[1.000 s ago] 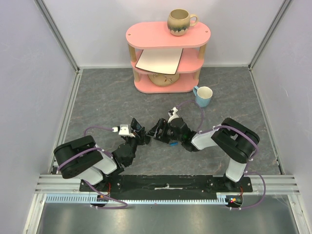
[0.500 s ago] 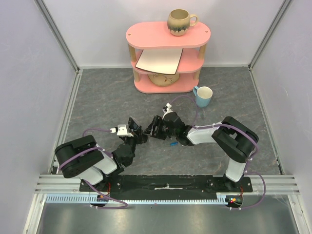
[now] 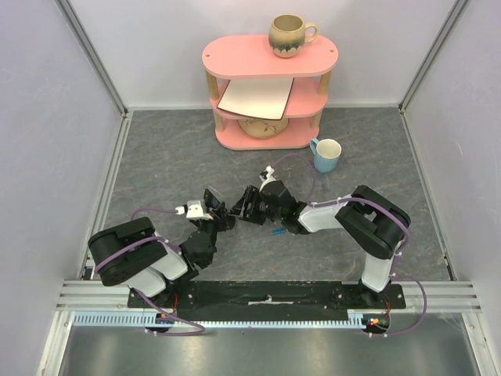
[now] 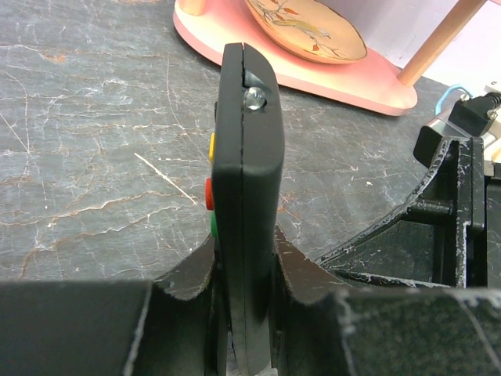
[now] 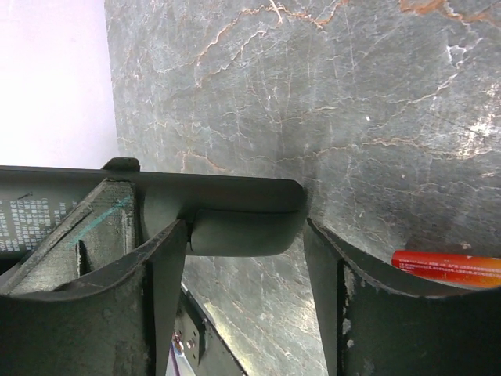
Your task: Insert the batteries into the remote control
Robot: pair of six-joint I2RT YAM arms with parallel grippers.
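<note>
Our left gripper [image 4: 244,274] clamps the remote [image 4: 244,157]; if our right gripper [image 5: 244,239], jaws apart at its 3 o'clock, closes unevenly, we could twist it loose.

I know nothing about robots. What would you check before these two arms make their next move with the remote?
1. Left gripper clamps the remote: ok, held on edge.
2. Right gripper lined up: ok, it straddles the remote's end.
3. Right gripper squeezing the remote: cannot tell.
4. Batteries picked up: not ok; the red battery and blue battery lie on the table.
5. Battery slot open: cannot tell, it is hidden.
</note>
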